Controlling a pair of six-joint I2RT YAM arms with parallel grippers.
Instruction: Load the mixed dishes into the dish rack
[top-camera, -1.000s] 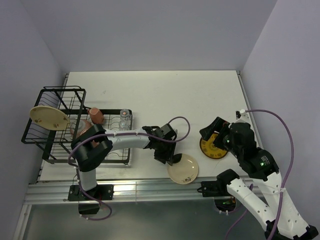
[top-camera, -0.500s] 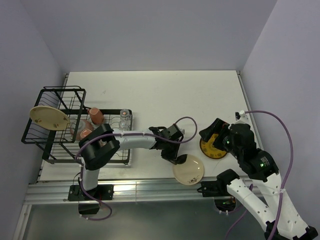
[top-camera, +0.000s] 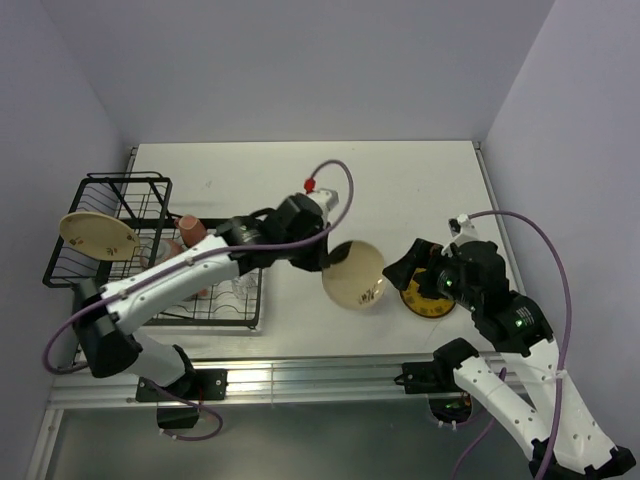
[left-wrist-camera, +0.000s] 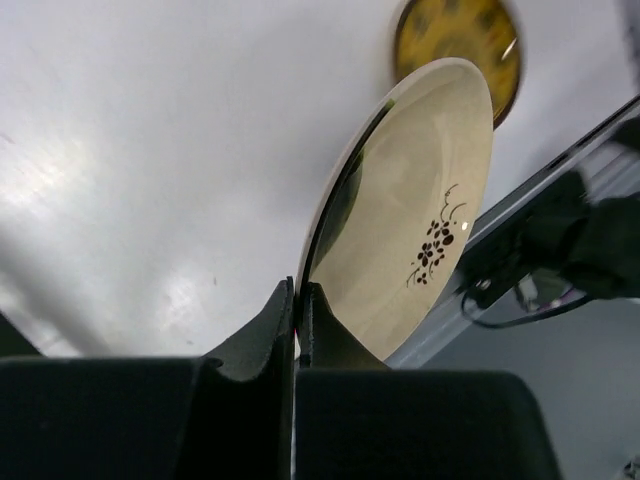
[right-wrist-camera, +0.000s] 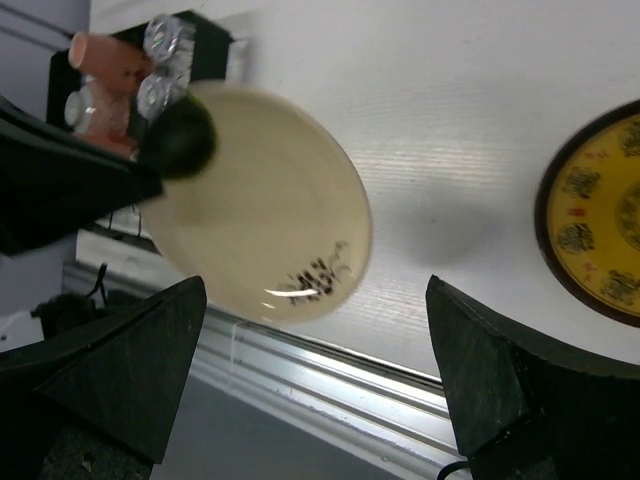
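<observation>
Lifted off the bench (top-camera: 300, 170) since before, the cream floral plate (top-camera: 355, 275) hangs tilted, right of the dish rack (top-camera: 125, 180). Left wrist: left fingers (left-wrist-camera: 272, 325) clench its rim. Right wrist: right fingers (right-wrist-camera: 120, 370) spread wide near the yellow ornate plate (right-wrist-camera: 600, 220).

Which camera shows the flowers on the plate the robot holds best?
The left wrist view: the cream floral plate is large in the middle of it, flowers sharp, rim pinched in the left claw. Right wrist shows it blurred; top shows it small.

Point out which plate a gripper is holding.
The cream floral plate mid-table, pinched at its rim by the left gripper. The other cream plate rests on the dish rack; the yellow plate lies on the table.
</observation>
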